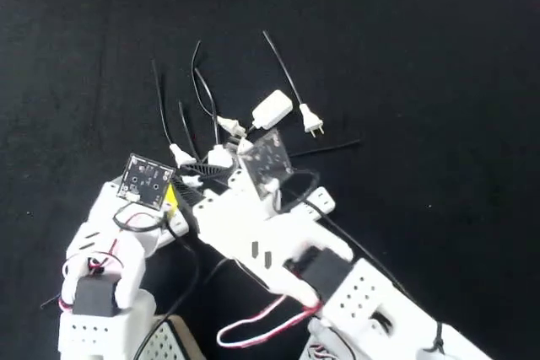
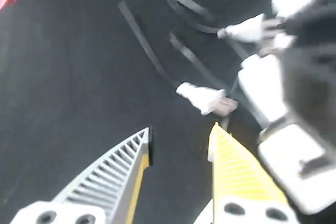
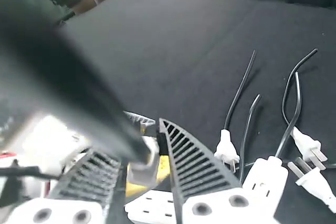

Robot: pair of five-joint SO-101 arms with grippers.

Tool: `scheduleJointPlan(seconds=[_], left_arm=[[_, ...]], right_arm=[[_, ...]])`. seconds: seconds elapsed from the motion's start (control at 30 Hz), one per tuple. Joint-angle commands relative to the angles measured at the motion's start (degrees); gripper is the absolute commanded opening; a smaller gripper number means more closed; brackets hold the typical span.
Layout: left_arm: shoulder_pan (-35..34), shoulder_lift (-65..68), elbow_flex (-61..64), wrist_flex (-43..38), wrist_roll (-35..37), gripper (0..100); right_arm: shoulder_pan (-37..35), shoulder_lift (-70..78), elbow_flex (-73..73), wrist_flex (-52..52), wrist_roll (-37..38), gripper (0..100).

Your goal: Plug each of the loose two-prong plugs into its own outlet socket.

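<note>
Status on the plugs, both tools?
Left tool open, loose plug lying just ahead. Right tool shut on a white plug, socket block close by. Black cords crowd the spot.

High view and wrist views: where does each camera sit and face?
High view: above the table, looking down on both arms.
Left wrist view: on its arm, facing a loose plug past the open left gripper.
Right wrist view: on its arm, facing the right gripper holding a corded plug.
Shared: high and left wrist views show that loose plug.
</note>
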Motion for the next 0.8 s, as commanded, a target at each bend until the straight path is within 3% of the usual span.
scheduleJointPlan(seconds=[0.0,0.23,0.5,0.77], left_arm=[[4.8,-0.4,-6.2,-1.6,5.3,19],[6.4,-0.4,-12.4,-1.3,11.9,19],[5.8,-0.4,-12.2,-1.8,12.5,19],[-0.4,-0.4,-12.1,-3.8,16.9,19]], right_arm=[[1.1,-5.6,1.6,-1.5,-0.9,1.1],[2.5,-6.5,2.2,-1.0,-2.8,1.1],[2.3,-6.4,1.6,3.9,-2.5,1.1],[2.2,-6.4,-1.3,9.3,-0.8,1.1]])
